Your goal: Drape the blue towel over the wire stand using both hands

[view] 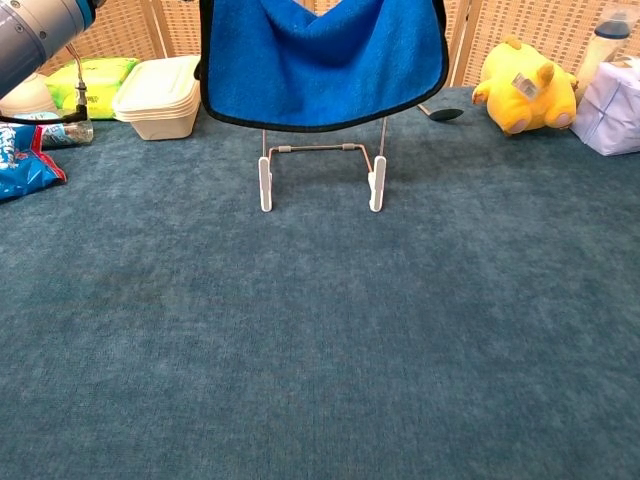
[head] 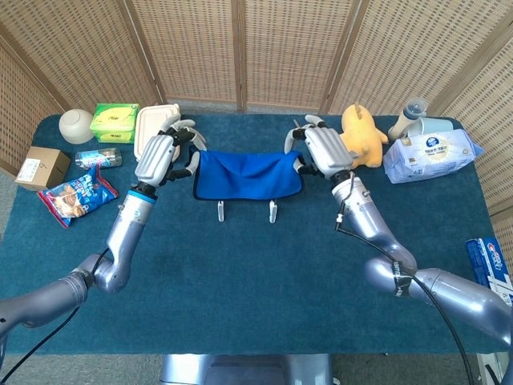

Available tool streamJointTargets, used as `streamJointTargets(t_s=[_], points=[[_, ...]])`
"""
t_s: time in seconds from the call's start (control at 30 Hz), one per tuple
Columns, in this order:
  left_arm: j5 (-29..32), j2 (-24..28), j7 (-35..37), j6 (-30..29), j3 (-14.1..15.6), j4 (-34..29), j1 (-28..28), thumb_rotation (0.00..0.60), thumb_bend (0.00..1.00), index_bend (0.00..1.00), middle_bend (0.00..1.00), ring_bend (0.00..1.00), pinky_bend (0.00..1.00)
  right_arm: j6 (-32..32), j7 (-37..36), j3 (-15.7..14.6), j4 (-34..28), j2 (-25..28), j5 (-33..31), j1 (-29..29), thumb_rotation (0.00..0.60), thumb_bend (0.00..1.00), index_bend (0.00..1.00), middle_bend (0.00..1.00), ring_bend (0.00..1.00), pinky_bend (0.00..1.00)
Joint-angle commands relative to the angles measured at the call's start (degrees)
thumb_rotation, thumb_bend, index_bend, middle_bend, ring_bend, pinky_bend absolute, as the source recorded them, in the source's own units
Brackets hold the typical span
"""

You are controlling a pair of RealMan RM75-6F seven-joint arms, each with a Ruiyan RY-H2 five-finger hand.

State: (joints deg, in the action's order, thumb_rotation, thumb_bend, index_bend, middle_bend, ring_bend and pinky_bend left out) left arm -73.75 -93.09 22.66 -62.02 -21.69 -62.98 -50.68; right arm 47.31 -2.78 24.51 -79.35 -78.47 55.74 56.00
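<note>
Blue towel point(head: 248, 174) hangs stretched over the wire stand point(view: 320, 166) mid-table point(head: 256, 273), its lower edge above the stand's feet; left robot hand point(head: 163, 154) grips one top corner, right robot hand point(head: 319, 151) grips the other, yellow plush point(head: 362, 135) just beside it

The light was bright and even, like daytime. Shadows on the table point(view: 320, 330) were soft and faint. Both pictures looked sharp, with no glare or blur.

We can read no text anywhere. Print shows on the white-and-blue wipes pack point(head: 431, 154) and the green box point(head: 114, 122), but too small.
</note>
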Motion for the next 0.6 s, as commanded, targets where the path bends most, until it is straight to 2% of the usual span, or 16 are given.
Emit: streamJointTargets(t_s=[0.03, 0.6], points=[[0.26, -0.25, 0.07, 0.21, 0.09, 0.59, -0.03, 0.600, 0.63, 0.83, 0.45, 0.23, 0.09, -0.05, -0.06, -0.16, 0.38, -0.38, -0.14, 0.12, 0.600, 0.48, 0.96, 0.51, 0.36, 0.14], [0.71, -1.27, 1.62, 0.04, 0.36, 2.56, 0.28, 0.600, 0.63, 0.83, 0.45, 0.23, 0.08, 0.42, 0.90, -0.47, 0.83, -1.96, -0.87, 0.89, 0.600, 0.48, 0.95, 0.51, 0.36, 0.14]])
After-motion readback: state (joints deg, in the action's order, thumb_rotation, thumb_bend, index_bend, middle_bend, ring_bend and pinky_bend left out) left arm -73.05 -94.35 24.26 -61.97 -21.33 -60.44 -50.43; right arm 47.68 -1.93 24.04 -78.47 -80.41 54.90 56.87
